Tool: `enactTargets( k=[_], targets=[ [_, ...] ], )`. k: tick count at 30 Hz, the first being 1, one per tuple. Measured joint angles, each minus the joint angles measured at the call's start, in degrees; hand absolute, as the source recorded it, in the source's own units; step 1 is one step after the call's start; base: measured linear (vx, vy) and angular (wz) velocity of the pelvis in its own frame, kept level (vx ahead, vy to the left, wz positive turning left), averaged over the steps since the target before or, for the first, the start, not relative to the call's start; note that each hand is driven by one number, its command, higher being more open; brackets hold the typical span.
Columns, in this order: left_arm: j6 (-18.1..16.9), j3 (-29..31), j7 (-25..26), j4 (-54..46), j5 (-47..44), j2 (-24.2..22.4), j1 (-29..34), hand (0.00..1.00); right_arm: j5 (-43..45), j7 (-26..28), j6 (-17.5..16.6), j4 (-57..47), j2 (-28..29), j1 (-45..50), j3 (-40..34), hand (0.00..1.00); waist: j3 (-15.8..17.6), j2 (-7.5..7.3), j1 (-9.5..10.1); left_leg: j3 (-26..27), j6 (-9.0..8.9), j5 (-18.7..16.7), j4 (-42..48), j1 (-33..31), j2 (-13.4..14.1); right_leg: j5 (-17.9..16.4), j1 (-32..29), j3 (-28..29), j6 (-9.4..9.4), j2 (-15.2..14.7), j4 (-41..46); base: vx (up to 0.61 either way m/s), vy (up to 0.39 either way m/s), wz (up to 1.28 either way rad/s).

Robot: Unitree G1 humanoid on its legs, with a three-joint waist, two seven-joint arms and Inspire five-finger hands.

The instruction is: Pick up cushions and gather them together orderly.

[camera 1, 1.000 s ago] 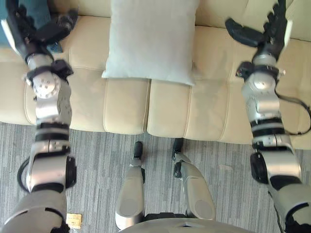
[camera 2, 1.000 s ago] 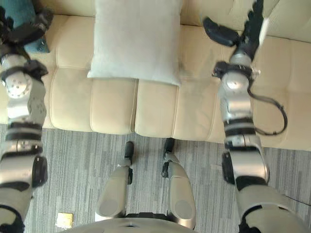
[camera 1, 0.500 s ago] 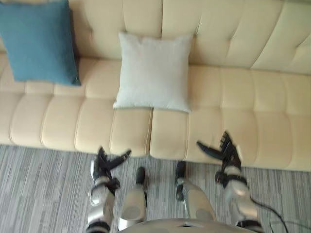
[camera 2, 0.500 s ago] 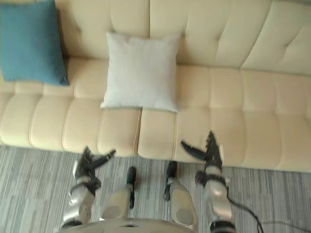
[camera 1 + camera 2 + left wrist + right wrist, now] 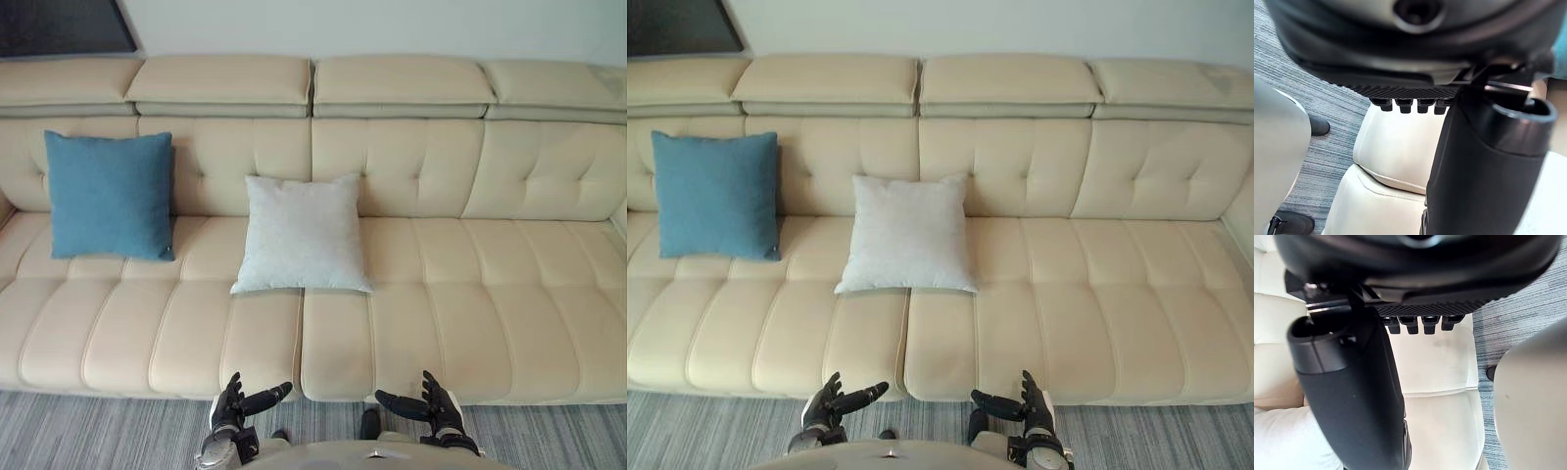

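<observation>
A blue cushion (image 5: 110, 195) leans upright against the sofa's backrest at the left. A pale grey cushion (image 5: 303, 235) leans against the backrest near the middle, about half a cushion's width to the right of the blue one. My left hand (image 5: 238, 403) and right hand (image 5: 429, 404) hang low by the sofa's front edge, both open with straight fingers and holding nothing. Both hands are far from the cushions. The left thumb (image 5: 1488, 166) and right thumb (image 5: 1352, 391) stand out over the cream seat in the wrist views.
The long cream leather sofa (image 5: 460, 284) spans the whole view, with its right half bare. Striped grey carpet (image 5: 98, 431) lies in front of it. A dark frame (image 5: 59, 24) hangs on the wall at the upper left.
The camera has pulled back and up, so the whole sofa now shows. Both hands have dropped from over the seat to the sofa's front edge, still open.
</observation>
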Motion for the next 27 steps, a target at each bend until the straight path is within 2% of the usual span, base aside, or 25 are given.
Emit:
enactTargets(
  k=[4, 5, 6, 8, 9, 10, 11, 12, 15, 17, 21, 22, 23, 24, 25, 27],
  targets=[
    [0.2, 0.0, 0.0, 0.8, 1.1, 0.3, -1.0, 1.00, -0.1, 0.0, 0.4, 2.9, 0.3, -2.7, -0.8, 1.00, 0.8, -0.60, -0.05, 4.2, 0.35, -1.9, 2.8, 1.3, 0.6, -0.4, -2.0, 1.5, 0.33, 0.4, 5.4, -0.01, 0.044, -0.44],
    [0.3, 0.1, 0.1, 0.9, 1.1, 0.5, -1.7, 1.00, -0.1, 0.0, 0.4, 3.5, 0.4, -3.5, -0.9, 1.00, 1.4, -0.30, -0.15, 4.7, 0.63, -2.0, 3.4, 0.9, 1.2, -2.1, -3.1, 0.8, -0.21, 0.4, 8.7, -0.08, -0.020, -0.16],
    [0.8, 0.2, 0.2, 0.8, 1.1, 0.6, -2.5, 1.00, -0.1, 0.1, 0.6, 3.8, 0.8, -3.5, -2.0, 1.00, 1.4, -1.04, -0.19, 4.7, 0.55, -2.1, 4.3, 0.6, 1.6, -9.3, -5.9, -2.7, -2.11, -1.2, 23.5, -0.05, -0.032, 0.06],
    [0.8, 0.2, 0.1, 0.5, 1.2, 0.8, -2.6, 1.00, -0.1, -0.1, 0.5, 4.2, 1.2, -3.3, -2.5, 1.00, 1.1, -1.59, -0.28, 4.2, 0.46, -2.1, 4.6, 0.4, 1.8, -12.3, -5.3, -4.5, -0.91, -2.5, 29.6, 0.01, -0.051, 0.14],
    [0.8, 0.3, 0.1, 0.5, 1.1, 1.4, -2.7, 1.00, -0.1, -0.2, 0.3, 5.7, 1.9, -3.9, -3.1, 1.00, 0.5, -3.15, -0.01, 3.9, -0.07, -2.1, 6.2, -1.3, 1.4, -14.2, -3.8, -5.0, 1.21, -3.5, 27.8, 0.03, -0.139, 0.01],
    [0.9, 0.6, 0.2, 0.7, 1.1, 1.4, -3.4, 1.00, -0.1, -0.2, 0.3, 6.5, 1.8, -4.6, -3.1, 1.00, 0.0, -3.34, 0.17, 4.4, -0.24, -2.0, 6.6, -2.6, 1.5, -14.5, -3.7, -5.5, 1.05, -2.8, 24.9, 0.02, -0.183, -0.20],
    [1.0, 0.8, 0.1, 0.6, 1.1, 0.8, -3.9, 1.00, -0.1, -0.2, 0.3, 6.7, 1.8, -5.4, -3.1, 1.00, -0.1, -2.54, 0.88, 5.1, -0.26, -1.2, 6.3, -4.7, 2.1, -14.1, -2.3, -5.1, 0.43, -1.0, 17.4, -0.04, -0.197, -0.34],
    [1.2, 0.7, 0.2, 1.2, 1.1, -0.3, -4.4, 1.00, -0.1, -0.3, 0.5, 8.4, 1.4, -7.5, -3.1, 1.00, 0.6, -0.75, 0.84, 5.2, -0.39, 0.2, 5.8, -6.6, 3.2, -11.3, -1.6, -5.0, -1.75, 0.8, 11.1, -0.04, -0.122, -0.26],
    [1.3, 0.6, 0.0, 1.3, 1.1, -1.1, -4.9, 1.00, 0.0, -0.7, 1.0, 9.3, 1.2, -8.0, -3.3, 1.00, 0.8, -0.03, 0.90, 5.1, 0.08, 2.6, 4.5, -7.6, 3.7, -8.2, -0.5, -5.4, -2.67, 2.1, 6.2, -0.07, -0.042, 0.02],
    [1.2, 0.6, 0.0, 1.2, 1.1, -1.6, -5.5, 1.00, 0.0, -1.3, 1.0, 9.3, 1.1, -7.8, -3.2, 1.00, 1.3, -0.09, 0.87, 3.9, 0.20, 3.9, 4.3, -8.7, 3.7, -7.1, 0.2, -7.2, -2.99, 2.2, 4.4, -0.09, -0.024, 0.38],
    [1.2, 0.1, 0.2, 1.1, 1.3, -2.1, -6.8, 1.00, 0.0, -2.1, 1.0, 9.3, 0.5, -8.1, -2.0, 1.00, 2.5, -0.16, 0.65, 2.2, -0.71, 4.8, 6.5, -11.8, 3.9, -6.8, -1.3, -10.5, -3.32, 1.3, 5.4, -0.14, 0.019, 0.46],
    [1.2, 0.2, 0.5, 1.0, 1.5, -2.1, -6.9, 1.00, 0.0, -2.1, 0.9, 9.1, 0.7, -8.4, -1.7, 1.00, 2.8, -0.40, 0.60, 2.0, -0.38, 4.5, 7.8, -12.7, 4.0, -6.7, -2.1, -11.0, -3.56, 0.5, 6.2, -0.16, 0.043, 0.11],
    [1.3, 0.2, 0.9, 0.9, 1.5, -2.1, -7.2, 1.00, 0.0, -2.1, 0.9, 8.8, 0.9, -8.5, -1.8, 1.00, 3.3, -0.56, 0.62, 2.1, 0.70, 2.2, 11.2, -13.3, 4.0, -6.7, -2.2, -11.1, -3.60, -0.2, 7.1, -0.15, 0.059, 0.07],
    [1.3, 0.2, 1.0, 0.8, 1.5, -2.1, -7.2, 1.00, 0.0, -2.1, 0.9, 8.8, 0.9, -8.5, -1.8, 1.00, 3.5, -0.83, 0.63, 1.9, 1.05, 1.0, 13.1, -13.3, 4.0, -6.7, -2.2, -11.0, -3.59, -0.5, 7.4, -0.12, 0.111, -0.07],
    [1.2, 0.2, 0.9, 0.7, 1.5, -2.1, -7.0, 1.00, 0.0, -2.2, 0.9, 8.8, 0.9, -8.4, -1.8, 1.00, 3.6, -1.02, 0.63, 0.2, 0.87, -2.5, 18.5, -12.3, 3.8, -6.6, -2.0, -10.3, -3.37, -1.3, 8.3, -0.13, 0.167, -0.17],
    [1.1, 0.4, 1.0, 0.5, 1.4, -2.6, -6.6, 1.00, 0.0, -2.1, 0.9, 8.6, 0.7, -8.4, -1.9, 1.00, 3.6, -0.49, 0.51, -2.3, -0.10, -5.1, 18.0, -9.9, 3.6, -6.5, -2.0, -9.1, -2.53, -1.2, 8.8, -0.11, 0.173, -0.21]
  ],
)
